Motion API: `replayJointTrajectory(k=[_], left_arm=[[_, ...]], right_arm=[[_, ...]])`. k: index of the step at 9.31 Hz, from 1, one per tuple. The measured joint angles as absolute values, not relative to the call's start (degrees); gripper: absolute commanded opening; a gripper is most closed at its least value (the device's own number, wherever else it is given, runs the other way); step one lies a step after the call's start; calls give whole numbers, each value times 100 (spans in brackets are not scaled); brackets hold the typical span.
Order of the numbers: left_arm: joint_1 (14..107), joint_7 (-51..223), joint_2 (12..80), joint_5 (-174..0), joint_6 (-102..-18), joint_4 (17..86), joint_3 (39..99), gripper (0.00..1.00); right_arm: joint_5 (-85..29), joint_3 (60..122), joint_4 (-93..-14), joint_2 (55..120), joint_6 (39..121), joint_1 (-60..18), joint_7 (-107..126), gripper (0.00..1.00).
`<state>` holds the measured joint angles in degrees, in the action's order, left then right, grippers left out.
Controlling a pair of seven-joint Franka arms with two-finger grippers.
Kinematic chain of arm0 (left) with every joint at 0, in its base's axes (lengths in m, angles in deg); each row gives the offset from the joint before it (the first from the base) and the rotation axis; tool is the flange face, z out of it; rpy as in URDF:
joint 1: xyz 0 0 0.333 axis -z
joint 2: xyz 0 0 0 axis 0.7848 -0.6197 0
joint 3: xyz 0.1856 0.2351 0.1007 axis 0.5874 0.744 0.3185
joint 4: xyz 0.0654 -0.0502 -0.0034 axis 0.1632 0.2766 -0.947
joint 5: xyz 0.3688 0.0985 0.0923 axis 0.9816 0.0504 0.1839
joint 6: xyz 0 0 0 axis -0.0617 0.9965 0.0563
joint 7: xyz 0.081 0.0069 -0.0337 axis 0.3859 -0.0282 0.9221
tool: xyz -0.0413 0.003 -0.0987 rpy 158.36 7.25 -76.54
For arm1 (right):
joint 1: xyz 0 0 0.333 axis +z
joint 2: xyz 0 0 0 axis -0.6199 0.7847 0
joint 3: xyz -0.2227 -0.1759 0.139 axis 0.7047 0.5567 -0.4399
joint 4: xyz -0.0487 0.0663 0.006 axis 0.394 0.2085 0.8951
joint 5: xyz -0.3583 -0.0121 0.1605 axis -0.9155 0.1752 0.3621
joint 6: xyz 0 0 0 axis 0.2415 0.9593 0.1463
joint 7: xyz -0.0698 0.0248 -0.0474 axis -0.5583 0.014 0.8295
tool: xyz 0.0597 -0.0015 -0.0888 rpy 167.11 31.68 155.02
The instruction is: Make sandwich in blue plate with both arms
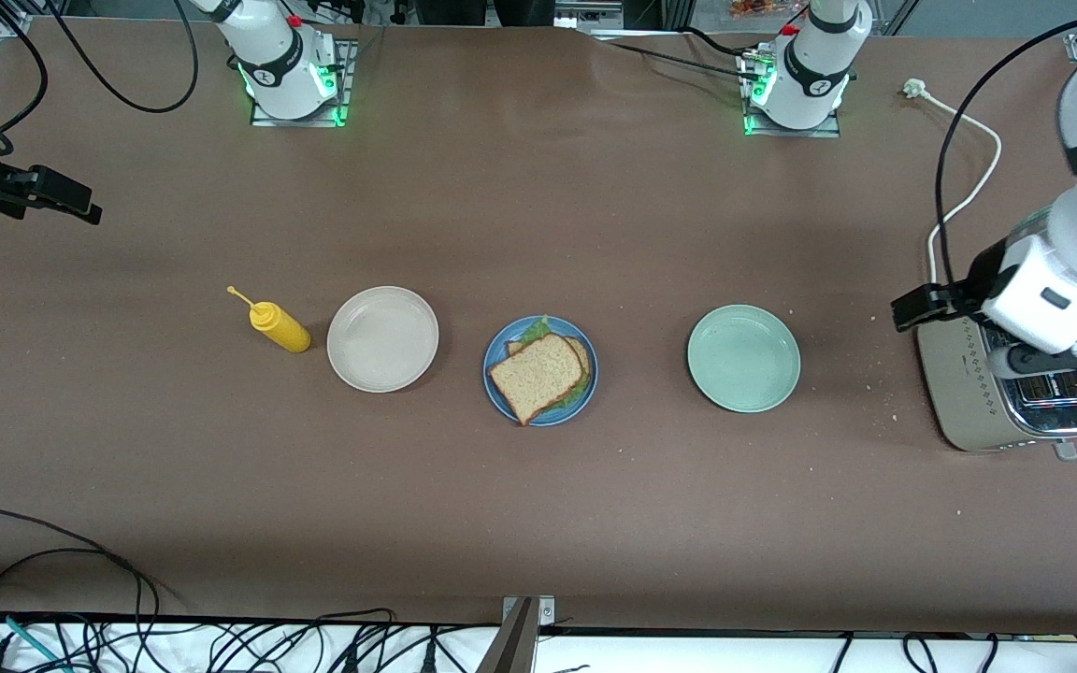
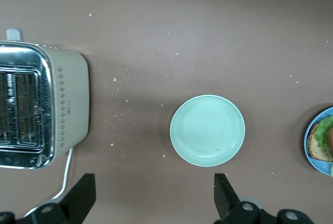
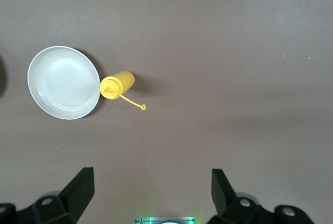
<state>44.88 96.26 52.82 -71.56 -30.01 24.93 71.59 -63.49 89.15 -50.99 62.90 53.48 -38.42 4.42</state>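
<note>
Though cropped elsewhere, sandwich (image 1: pixel 540 375) whole frontally

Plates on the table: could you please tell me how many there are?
3, in a row: the beige-white plate beside the yellow bottle toward the right arm's end, the blue plate with the sandwich in the middle, the pale green plate nearest the toaster.
</note>
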Motion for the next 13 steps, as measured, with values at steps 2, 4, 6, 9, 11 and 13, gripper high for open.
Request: replayJointTrajectory(k=[2,4,6,9,11,13], left_arm=[[4224,9689,5448,-7424,-2760,2462,7158,100],[4122,9830,5565,-7477,-2522,2574,7148,100],[4124,10041,5608,-7478,-2520,2727,7104,99],[4088,10119,5739,-7601,-2518,2904,7118,99],[4367,10168,5816,-7691,-2519,2995,7411,96],[4805,10180,5921,-7828,-2550,3136,7902,100]], right_arm=[[-6349,8915,-5098,6291,5348,-3842,442,100],[-6349,8915,-5098,6291,5348,-3842,442,100],[-6349,8916,-5098,6291,5347,-3843,442,100],[-6349,8915,-5098,6291,5347,-3843,442,100],[-6349,8915,-5098,6291,5347,-3843,442,100],[-6349,8915,-5098,6291,5347,-3843,442,100]])
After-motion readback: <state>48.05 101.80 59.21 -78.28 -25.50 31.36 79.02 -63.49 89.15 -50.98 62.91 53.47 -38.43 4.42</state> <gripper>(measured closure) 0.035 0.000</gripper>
